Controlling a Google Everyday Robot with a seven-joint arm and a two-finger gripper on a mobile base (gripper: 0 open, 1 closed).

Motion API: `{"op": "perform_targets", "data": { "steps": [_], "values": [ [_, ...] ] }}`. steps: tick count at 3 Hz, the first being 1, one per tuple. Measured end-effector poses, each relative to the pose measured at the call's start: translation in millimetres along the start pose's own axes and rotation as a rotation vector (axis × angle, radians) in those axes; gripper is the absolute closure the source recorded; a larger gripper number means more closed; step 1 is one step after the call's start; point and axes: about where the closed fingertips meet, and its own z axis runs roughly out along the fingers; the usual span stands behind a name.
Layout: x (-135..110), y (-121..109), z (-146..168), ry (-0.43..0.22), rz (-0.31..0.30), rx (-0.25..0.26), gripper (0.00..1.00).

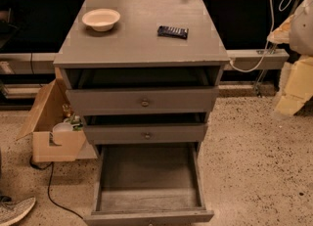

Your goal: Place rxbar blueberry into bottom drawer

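The rxbar blueberry [172,32] is a small dark flat bar lying on the grey cabinet top [142,44], right of centre. The bottom drawer [149,200] is pulled out wide, and its bare grey floor shows with nothing on it. My gripper [287,100] is the cream shape at the right edge of the view. It hangs off to the right of the cabinet and higher than its top, well away from the bar and touching nothing.
A cream bowl [101,19] sits on the cabinet top at the back left. The two knobbed drawers [145,101] above the bottom drawer are slightly ajar. An open cardboard box [51,132] stands on the floor at the left. A black cable [51,191] and a shoe [14,210] lie at the lower left. A white cable [266,34] hangs at the back right.
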Motion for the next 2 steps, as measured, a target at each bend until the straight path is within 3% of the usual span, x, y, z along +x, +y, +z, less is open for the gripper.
{"op": "perform_targets", "data": {
  "steps": [1, 2],
  "values": [
    [0, 0, 0, 0.0, 0.0, 0.0, 0.0],
    [-4, -11, 4, -0.049, 0.024, 0.025, 0.0]
  ]
}}
